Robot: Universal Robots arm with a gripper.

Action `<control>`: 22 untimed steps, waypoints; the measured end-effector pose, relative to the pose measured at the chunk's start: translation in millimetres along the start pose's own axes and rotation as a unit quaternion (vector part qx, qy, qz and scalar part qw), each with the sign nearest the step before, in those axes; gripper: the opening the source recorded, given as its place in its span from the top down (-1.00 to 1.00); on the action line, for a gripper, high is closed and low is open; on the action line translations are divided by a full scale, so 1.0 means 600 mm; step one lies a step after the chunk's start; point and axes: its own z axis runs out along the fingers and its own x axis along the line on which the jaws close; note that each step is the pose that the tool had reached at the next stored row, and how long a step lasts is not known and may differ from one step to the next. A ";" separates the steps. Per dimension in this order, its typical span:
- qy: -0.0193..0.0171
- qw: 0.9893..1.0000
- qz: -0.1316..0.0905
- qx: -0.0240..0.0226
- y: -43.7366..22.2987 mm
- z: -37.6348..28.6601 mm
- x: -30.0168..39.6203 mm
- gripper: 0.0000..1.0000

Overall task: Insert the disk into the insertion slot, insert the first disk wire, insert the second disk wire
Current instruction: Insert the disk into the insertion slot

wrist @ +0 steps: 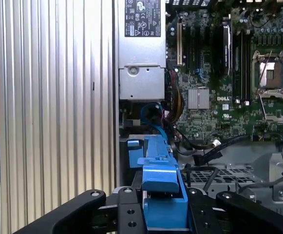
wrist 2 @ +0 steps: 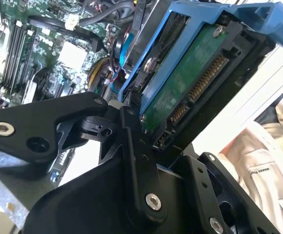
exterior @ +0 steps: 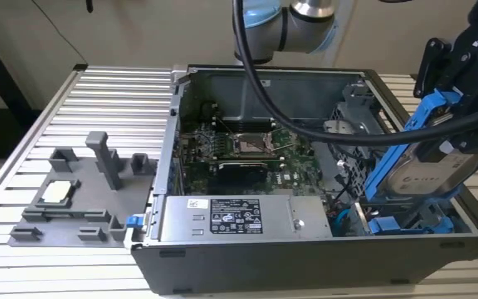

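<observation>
You're working step one: end effector (exterior: 453,109) clamping the tilted disk (exterior: 426,168) above the insertion slot (exterior: 360,171), at the case's (exterior: 305,261) four o'clock; seating is calling for squaring it.

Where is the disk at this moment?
At the exterior view's right, the gripper holds the disk tilted above that end of the computer case.

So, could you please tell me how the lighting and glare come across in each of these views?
Exterior view: soft, even light, with the ribbed table pale and the inside of the computer case dimmer. Second wrist view: the background beside the disk is blown out to white. First wrist view: the table's ribs shine in pale streaks, while the motherboard is evenly lit without glare.
</observation>
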 end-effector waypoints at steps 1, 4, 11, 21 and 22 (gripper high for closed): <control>0.000 1.000 0.000 0.000 0.000 0.002 0.000 0.35; 0.000 1.000 0.000 0.000 -0.001 0.007 0.000 0.35; 0.000 1.000 -0.002 0.000 -0.005 0.024 0.000 0.35; 0.000 1.000 -0.004 0.000 -0.013 0.046 0.000 0.35; 0.000 1.000 -0.004 0.000 -0.014 0.047 0.000 0.35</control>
